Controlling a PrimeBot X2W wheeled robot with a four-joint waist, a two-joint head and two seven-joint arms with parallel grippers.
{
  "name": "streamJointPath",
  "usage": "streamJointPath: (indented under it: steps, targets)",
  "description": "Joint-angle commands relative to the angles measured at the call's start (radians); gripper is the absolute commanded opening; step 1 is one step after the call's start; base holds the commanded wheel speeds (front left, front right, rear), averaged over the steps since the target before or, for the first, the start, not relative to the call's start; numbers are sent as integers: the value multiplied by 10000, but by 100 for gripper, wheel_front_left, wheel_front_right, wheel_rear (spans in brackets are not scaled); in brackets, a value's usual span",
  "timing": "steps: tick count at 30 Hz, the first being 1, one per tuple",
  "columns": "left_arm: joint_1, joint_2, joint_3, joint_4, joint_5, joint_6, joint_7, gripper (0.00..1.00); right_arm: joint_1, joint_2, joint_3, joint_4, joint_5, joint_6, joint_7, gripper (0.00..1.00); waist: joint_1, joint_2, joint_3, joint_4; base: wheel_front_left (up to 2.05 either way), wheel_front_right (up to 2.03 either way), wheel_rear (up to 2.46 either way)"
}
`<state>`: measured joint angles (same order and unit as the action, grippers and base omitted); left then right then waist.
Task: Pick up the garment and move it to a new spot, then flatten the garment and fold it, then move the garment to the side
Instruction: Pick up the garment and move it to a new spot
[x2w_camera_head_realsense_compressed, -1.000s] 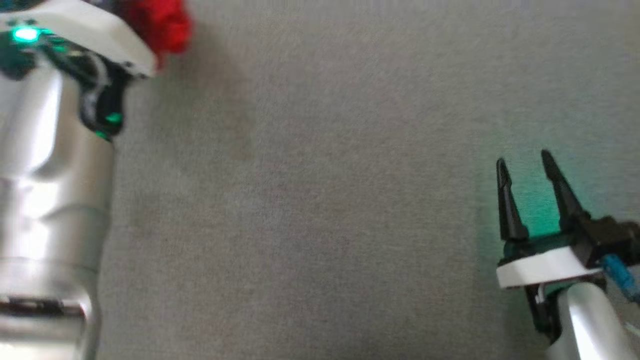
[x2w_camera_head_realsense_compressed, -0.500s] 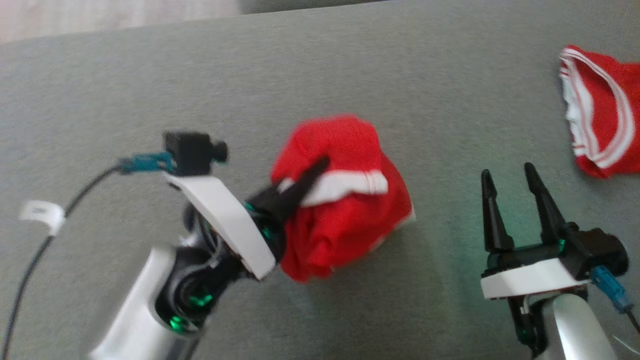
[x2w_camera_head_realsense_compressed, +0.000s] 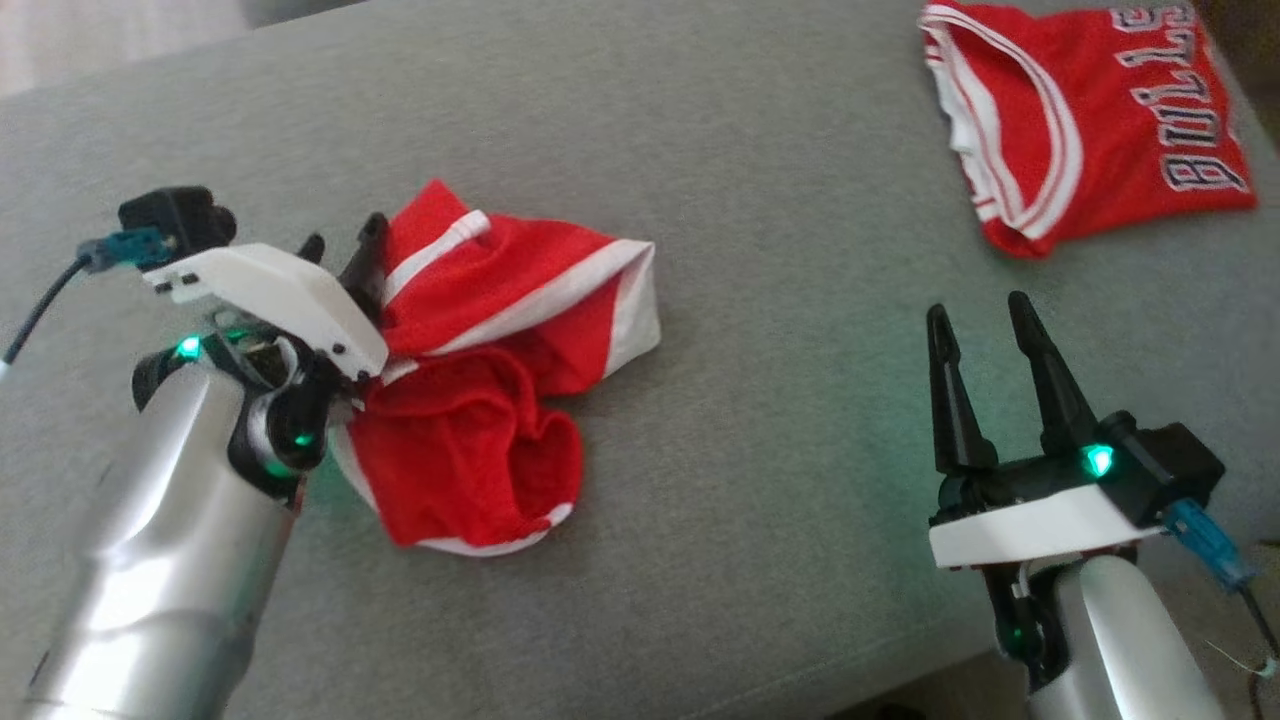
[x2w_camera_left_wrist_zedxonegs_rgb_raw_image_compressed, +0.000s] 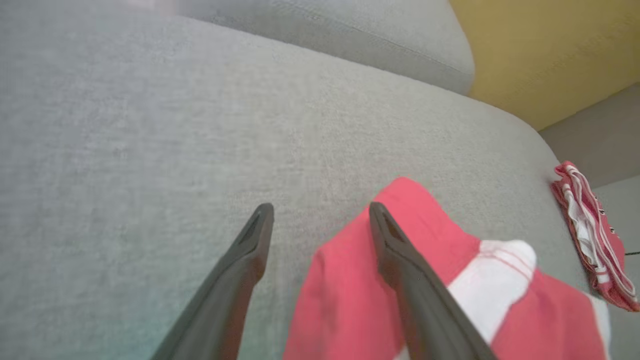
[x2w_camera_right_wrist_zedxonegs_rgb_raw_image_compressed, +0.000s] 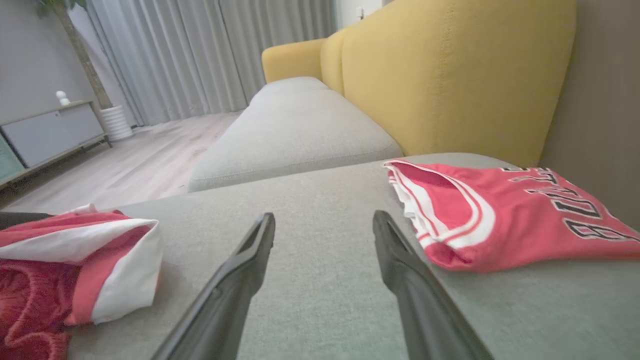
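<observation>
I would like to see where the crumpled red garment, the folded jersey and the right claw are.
crumpled red garment (x2w_camera_head_realsense_compressed: 460, 450), head view, on its red lower bunch.
folded jersey (x2w_camera_head_realsense_compressed: 1105, 130), head view, on the red cloth beside the lettering.
right claw (x2w_camera_head_realsense_compressed: 978, 310), head view, midway between its two fingertips.

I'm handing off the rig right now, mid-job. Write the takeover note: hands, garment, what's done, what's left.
Left hand: open, fingers at the edge of the crumpled red garment, not gripping it.
Right hand: open and empty, above the grey sofa cushion, apart from the garment.
Things: the garment lies bunched on the cushion at the robot's left; a folded Bulls jersey sits far right.
Done: the garment appears set down, probably at its new spot.
Left: flatten it, fold it, move it to the side.
</observation>
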<state>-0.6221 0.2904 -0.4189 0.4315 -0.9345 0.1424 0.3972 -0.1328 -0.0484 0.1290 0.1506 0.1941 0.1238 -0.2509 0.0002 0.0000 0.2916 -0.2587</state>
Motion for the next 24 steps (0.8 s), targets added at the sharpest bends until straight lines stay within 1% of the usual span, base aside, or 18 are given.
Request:
streamJointPath:
  steps: [1,5,8,9,13,15,17,20,22,24]
  targets:
    - [-372,196,258,-21,252,-234,-480,100,-63,-19,168,-243,71,69,-108,100,-2,0,97,-264,0,0,0]
    - [-604,186,50,417,976,-695,-1909,100,137,-19,-63,-224,-19,69,-108,100,-2,0,-113,-117,0,0,0]
    - [-458,59,-147,370,1463,-959,-3075,100,304,-19,-308,-218,-150,69,-108,100,-2,0,-473,227,0,0,0]
    - [-345,29,-211,306,1630,-975,-3443,100,365,-19,-375,-248,-221,69,-108,100,-2,0,-603,375,0,0,0]
    - [358,6,-547,-69,2439,-689,-4762,100,567,-19,-632,-391,-586,69,-108,100,-2,0,-1069,1071,0,0,0]
    - [918,-201,-484,-271,2309,-573,-5179,100,640,-19,-765,-436,-748,69,-108,100,-2,0,-1289,1472,0,0,0]
    - [1470,-203,-532,-508,2426,-440,-5598,100,709,-19,-792,-452,-883,69,-108,100,-2,0,-1481,1816,0,0,0]
    - [2423,-259,-467,-871,2445,-181,-6087,100,817,-19,-801,-422,-1020,69,-108,100,-2,0,-1769,2297,0,0,0]
    - [3071,-201,-441,-1104,2676,57,-6341,100,912,-19,-810,-384,-1070,69,-108,100,-2,0,-1953,2573,0,0,0]
    - [3768,-342,-237,-1320,2668,218,-6494,100,1072,-19,-877,-311,-1138,69,-108,100,-2,0,-2166,2825,0,0,0]
